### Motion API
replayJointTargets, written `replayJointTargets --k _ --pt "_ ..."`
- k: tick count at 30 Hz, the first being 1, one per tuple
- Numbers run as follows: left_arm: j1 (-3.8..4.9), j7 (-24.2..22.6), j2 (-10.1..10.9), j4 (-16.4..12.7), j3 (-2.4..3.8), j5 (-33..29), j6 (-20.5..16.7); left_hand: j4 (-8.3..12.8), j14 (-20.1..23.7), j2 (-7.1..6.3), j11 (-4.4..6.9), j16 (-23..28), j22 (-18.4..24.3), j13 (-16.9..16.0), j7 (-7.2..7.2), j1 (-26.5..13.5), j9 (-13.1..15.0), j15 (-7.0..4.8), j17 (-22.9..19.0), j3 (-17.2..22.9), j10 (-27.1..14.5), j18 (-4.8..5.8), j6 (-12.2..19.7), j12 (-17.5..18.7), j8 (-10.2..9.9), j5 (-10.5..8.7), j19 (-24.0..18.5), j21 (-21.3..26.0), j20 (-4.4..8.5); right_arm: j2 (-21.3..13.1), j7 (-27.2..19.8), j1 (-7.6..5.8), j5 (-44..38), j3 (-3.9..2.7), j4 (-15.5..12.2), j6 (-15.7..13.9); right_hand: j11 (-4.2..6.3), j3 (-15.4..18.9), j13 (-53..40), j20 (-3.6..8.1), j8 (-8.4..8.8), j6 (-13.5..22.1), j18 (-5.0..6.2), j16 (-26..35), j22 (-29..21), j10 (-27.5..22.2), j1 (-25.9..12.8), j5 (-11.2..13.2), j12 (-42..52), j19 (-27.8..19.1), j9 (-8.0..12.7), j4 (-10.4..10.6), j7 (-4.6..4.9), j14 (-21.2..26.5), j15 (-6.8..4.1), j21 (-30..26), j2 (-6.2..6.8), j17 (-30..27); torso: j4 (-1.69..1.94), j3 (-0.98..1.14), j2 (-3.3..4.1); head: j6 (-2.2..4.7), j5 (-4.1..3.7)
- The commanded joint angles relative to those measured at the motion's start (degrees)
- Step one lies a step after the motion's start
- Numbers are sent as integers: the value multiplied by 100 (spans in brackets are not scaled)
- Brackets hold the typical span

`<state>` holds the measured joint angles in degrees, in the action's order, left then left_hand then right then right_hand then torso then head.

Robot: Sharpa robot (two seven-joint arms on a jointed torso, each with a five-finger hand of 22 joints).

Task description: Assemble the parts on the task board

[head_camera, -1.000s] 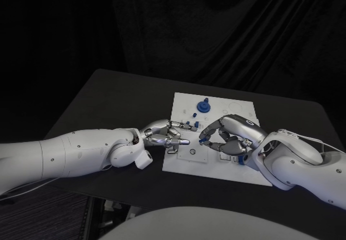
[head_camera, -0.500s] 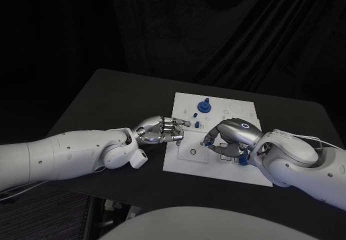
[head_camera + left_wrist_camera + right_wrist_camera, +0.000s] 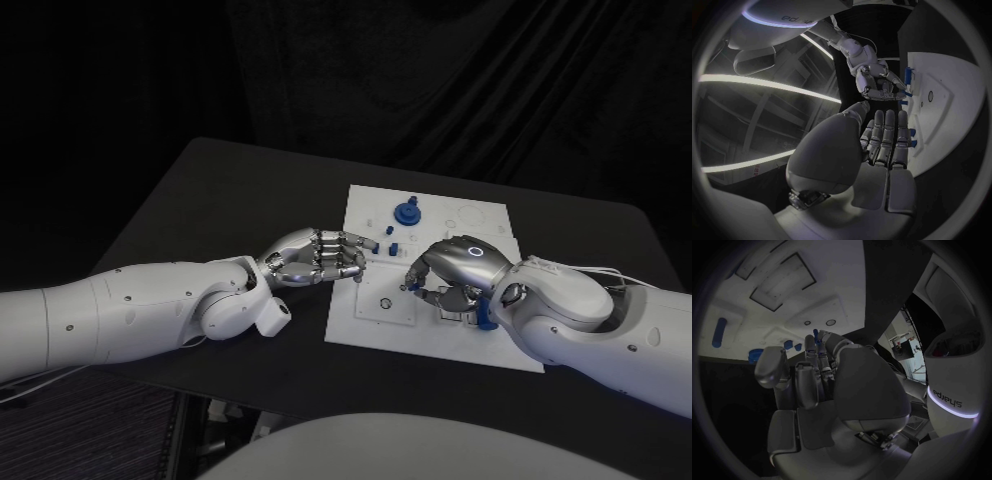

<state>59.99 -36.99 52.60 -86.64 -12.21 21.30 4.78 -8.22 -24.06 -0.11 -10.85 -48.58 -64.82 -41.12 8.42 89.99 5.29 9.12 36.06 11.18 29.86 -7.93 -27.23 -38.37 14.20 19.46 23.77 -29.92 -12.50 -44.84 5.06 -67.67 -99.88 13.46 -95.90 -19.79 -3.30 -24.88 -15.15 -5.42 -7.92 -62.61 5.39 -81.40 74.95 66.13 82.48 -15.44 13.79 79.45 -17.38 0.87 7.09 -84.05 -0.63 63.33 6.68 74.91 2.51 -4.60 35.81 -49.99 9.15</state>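
The white task board (image 3: pixel 368 325) lies in the middle of the black table. A large blue knob (image 3: pixel 408 212) stands at its far end, with small blue parts (image 3: pixel 391 232) just in front of it. My left hand (image 3: pixel 317 258) hovers at the board's left edge with its fingers (image 3: pixel 887 135) stretched out and nothing in them. My right hand (image 3: pixel 454 268) is turned knuckles up over the board's middle. Its fingers curl down onto a small blue part (image 3: pixel 420 290), which also shows at the fingertips (image 3: pixel 815 333). Another blue part (image 3: pixel 485 321) lies beside the right wrist.
Recessed slots (image 3: pixel 786 277) and two small round holes (image 3: pixel 831 322) mark the board ahead of my right hand. More blue parts (image 3: pixel 718 332) stand along one side of the board. Bare black table (image 3: pixel 216 200) surrounds the board on the left and far sides.
My left hand has stayed at the board's left edge and opened its fingers. My right hand has rolled knuckles up and lowered its fingertips toward the board.
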Motion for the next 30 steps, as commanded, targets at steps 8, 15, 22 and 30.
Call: replayJointTargets --k 8,15,22,30 --pt "-2 -33 7 3 4 -6 57 44 -36 15 -35 2 30 101 -8 19 -18 42 -58 -5 -56 38 25 -38 12 55 51 74 -62 151 305 49 -290 0 176 -29 6 19 -11 20 -35 -38 -9 -10 807 62 36 -11 18 -8 -10 -14 -5 -134 -27 -29 -13 159 -25 13 10 -1 -2" --pt "-2 11 -4 15 4 -6 87 41 -45 22 -47 -2 35 126 -7 11 -25 54 -72 -5 -61 40 47 -40 4 61 62 86 -72 220 329 60 -293 0 268 8 6 20 -11 20 -33 -36 -8 -13 805 63 36 -12 17 -11 -10 -15 -5 -136 -27 -38 -14 164 -22 17 14 -1 -23" --pt "-2 50 -33 31 4 -6 118 38 -52 32 -58 -6 41 152 4 6 -34 66 -86 -2 -63 42 76 -43 -8 70 73 99 -82 313 333 91 -293 0 400 61 3 24 -12 21 -29 -32 -7 -10 805 63 27 -12 14 -11 -10 -9 -3 -135 -27 -39 -21 159 -26 20 15 -1 -27" --pt "-2 96 -49 42 4 -6 139 40 -57 37 -64 -9 44 168 11 7 -39 72 -94 0 -64 44 89 -45 -14 74 77 107 -88 397 319 131 -293 -1 486 66 3 26 -12 22 -28 -32 -6 -3 803 63 23 -12 13 -14 -10 -6 -2 -131 -27 -46 -24 148 -24 8 14 -1 -16"
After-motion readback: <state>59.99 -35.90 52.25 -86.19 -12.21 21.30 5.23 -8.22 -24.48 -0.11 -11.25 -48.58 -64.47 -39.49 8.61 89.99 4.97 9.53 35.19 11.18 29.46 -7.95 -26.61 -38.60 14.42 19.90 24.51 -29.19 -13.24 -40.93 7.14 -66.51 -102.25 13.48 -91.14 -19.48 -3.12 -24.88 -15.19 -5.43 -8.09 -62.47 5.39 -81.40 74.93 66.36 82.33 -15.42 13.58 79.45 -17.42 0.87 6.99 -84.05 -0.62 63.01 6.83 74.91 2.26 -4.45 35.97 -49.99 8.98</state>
